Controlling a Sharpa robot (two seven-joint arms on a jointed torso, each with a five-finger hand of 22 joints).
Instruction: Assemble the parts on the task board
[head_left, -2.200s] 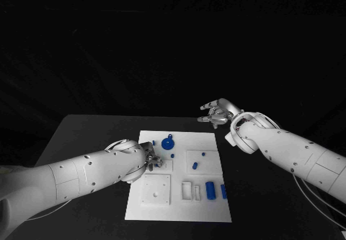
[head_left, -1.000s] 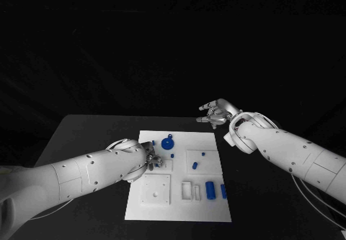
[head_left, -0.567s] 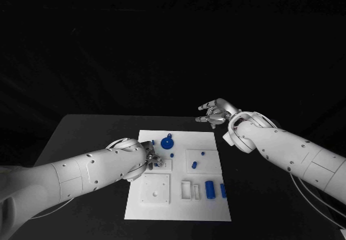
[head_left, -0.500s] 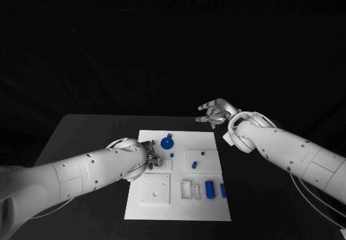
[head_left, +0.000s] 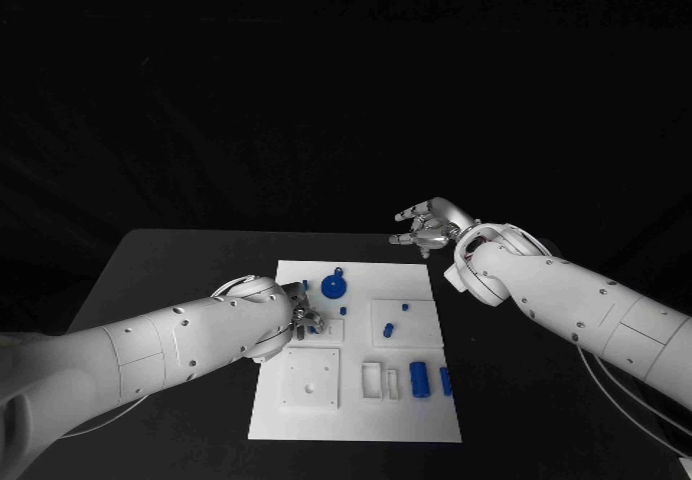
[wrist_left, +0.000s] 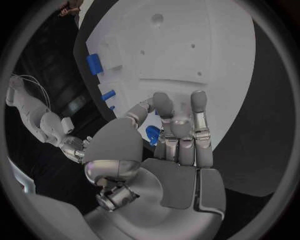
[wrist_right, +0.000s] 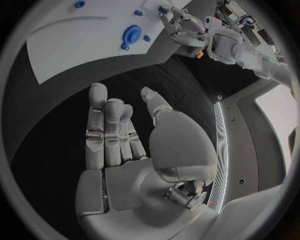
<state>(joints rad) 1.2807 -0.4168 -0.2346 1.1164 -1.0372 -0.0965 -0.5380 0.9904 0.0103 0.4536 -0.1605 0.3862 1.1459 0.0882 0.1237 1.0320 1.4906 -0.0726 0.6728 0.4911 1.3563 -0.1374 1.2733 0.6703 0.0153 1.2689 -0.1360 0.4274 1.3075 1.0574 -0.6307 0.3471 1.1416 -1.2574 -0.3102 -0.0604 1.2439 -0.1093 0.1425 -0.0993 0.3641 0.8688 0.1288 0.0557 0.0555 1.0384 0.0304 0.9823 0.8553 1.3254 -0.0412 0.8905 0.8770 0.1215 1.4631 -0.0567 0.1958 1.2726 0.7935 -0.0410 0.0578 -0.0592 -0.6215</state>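
— On the black table (head_left: 173, 260), what lies at centre?

— The task board (head_left: 361, 420), a white plate, long axis running near to far. Blue parts sit across it: a round blue disc (head_left: 333, 290) near the far left, a small blue peg (head_left: 388, 328) on a raised square at mid-board, and two blue cylinders (head_left: 420, 378) lying on their sides toward the near right beside narrow white slots.

— State of the left hand?

— The left hand (head_left: 299, 318) is down over the board's left side, just near of the disc. In the left wrist view its fingers (wrist_left: 181, 135) are curled in with the thumb, grasping a small blue part (wrist_left: 152, 135) between them, over the board.

— And the right hand?

— The right hand (head_left: 428, 228) hangs beyond the board's far right corner, well apart from every part. Released: the right wrist view shows its fingers (wrist_right: 109, 130) extended and apart from the thumb, nothing in the palm.

— Other fixtures on the board?

— A white square block (head_left: 313, 378) with a small centre hole sits at the near left.
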